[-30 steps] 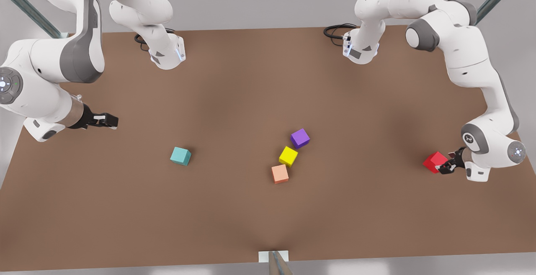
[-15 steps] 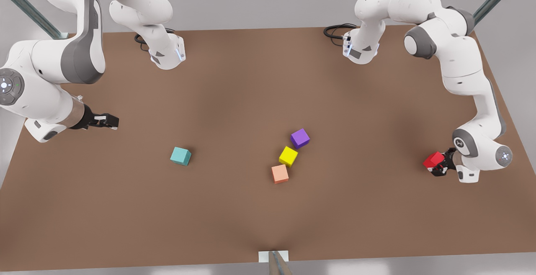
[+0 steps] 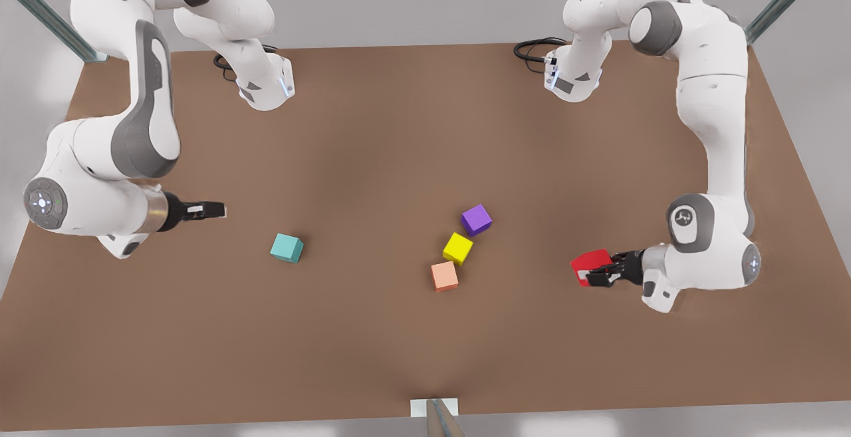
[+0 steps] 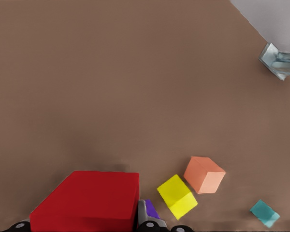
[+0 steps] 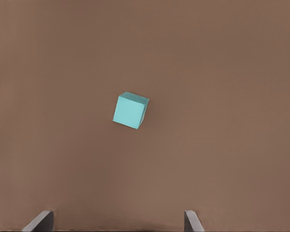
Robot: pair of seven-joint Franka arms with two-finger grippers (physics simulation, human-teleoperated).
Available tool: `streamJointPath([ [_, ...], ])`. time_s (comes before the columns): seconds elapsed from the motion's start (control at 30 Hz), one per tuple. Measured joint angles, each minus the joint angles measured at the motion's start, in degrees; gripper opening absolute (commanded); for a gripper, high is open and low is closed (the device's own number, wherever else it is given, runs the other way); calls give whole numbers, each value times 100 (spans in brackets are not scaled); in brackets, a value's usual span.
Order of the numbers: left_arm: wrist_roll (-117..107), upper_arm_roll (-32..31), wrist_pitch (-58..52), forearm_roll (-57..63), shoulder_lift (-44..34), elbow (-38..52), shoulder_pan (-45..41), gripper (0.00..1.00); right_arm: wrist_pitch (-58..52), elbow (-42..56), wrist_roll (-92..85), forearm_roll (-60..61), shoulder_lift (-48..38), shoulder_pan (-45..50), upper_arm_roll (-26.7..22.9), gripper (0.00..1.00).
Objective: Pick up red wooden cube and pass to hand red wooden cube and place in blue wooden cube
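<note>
The red wooden cube (image 3: 590, 265) hangs above the table at the front view's right, with my left gripper (image 3: 596, 272) shut on it. In the left wrist view the red wooden cube (image 4: 87, 200) sits between the fingers of the left gripper (image 4: 82, 226). The blue wooden cube (image 3: 286, 248), teal in colour, rests alone on the table left of centre. My right gripper (image 3: 216, 211) hovers open a little to the left of it and farther back. The right wrist view has the blue wooden cube (image 5: 130, 110) ahead of the spread right gripper (image 5: 117, 223).
A purple cube (image 3: 477, 219), a yellow cube (image 3: 458, 248) and a salmon-orange cube (image 3: 444, 276) lie in a tight diagonal row mid-table, between the two grippers. The brown table (image 3: 372, 131) is bare behind them. A small mount (image 3: 434, 408) sits at the front edge.
The left gripper has carried the red wooden cube toward the front view's left, nearer the cube row. The right gripper has shifted toward the table's middle and slightly forward.
</note>
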Motion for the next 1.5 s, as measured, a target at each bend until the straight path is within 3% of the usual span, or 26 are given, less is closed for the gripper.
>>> streamJointPath([
  [0.03, -20, -694, -77, -142, 233, 53, -82, 52, -27, 105, -96, 658, 370, -6, 0, 100],
  [0.07, -43, -1149, -46, -294, 432, 83, -322, 58, -50, 249, -189, 1320, 708, -6, 4, 100],
  [0.1, -67, -1388, 77, -467, 572, 98, -645, 56, -67, 352, -310, 2009, 1049, -4, 6, 100],
  [0.2, -112, -1680, 530, -927, 961, 304, -1179, 53, -10, 468, -809, 3789, 1665, 216, 83, 100],
  [0.37, 308, -1832, 1045, -1927, 1762, 797, -1219, 48, 240, 786, -1954, 5129, 2116, 531, 113, 100],
  [0.83, 2198, -1841, 1662, -2908, 2055, 774, -1198, 48, 2365, 758, -7108, 5870, 2407, 1061, 147, 100],
  [1.5, 3725, -1865, 2154, -3006, 2046, 773, -1226, 48, 3032, -639, -11242, 6824, 1840, 1464, 334, 100],
])
